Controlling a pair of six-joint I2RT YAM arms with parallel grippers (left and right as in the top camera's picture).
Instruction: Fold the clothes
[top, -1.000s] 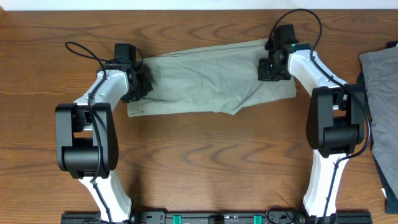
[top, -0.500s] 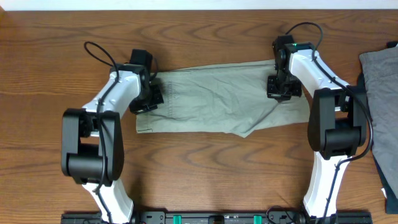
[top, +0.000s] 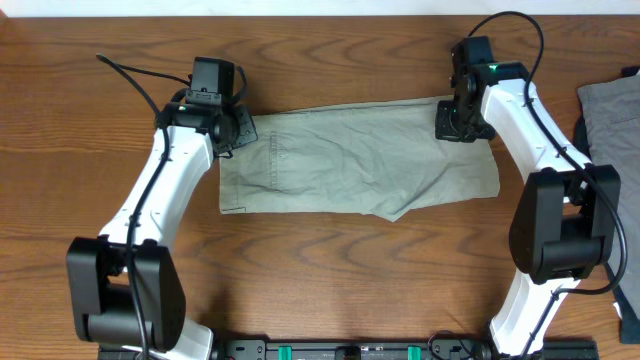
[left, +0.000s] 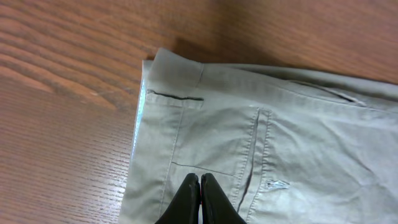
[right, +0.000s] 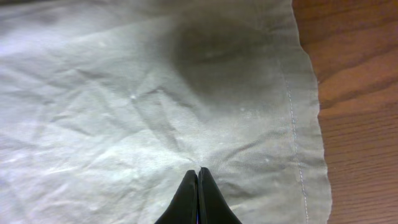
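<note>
Left wrist view: the left gripper (left: 200, 182) has its two black fingers pressed together, tips raised well above the clothes (left: 298, 137), a single pair of pale sage-green shorts. No fold of fabric shows between the fingers, and no cloth is nipped. Just past the tips runs a stitched pocket seam (left: 255, 143). Beyond that lies the waistband (left: 155, 124), whose outer edge meets the bare wooden table (left: 62, 93).

In the right wrist view the right gripper (right: 198, 179) is likewise closed tight. Its tips hover above wrinkled cloth whose creases run in toward them. To the right runs the stitched hem (right: 292, 124) of a leg, then wood.

From overhead, the left gripper sits at the waistband end of the clothes and the right gripper at the far corner of the leg end. The clothes lie flat, doubled lengthwise and stretched left to right in the far half of the table, near the middle of its far edge. A small flap of cloth juts from their near long side. A grey garment (top: 610, 115) lies well apart at the table's right edge.
</note>
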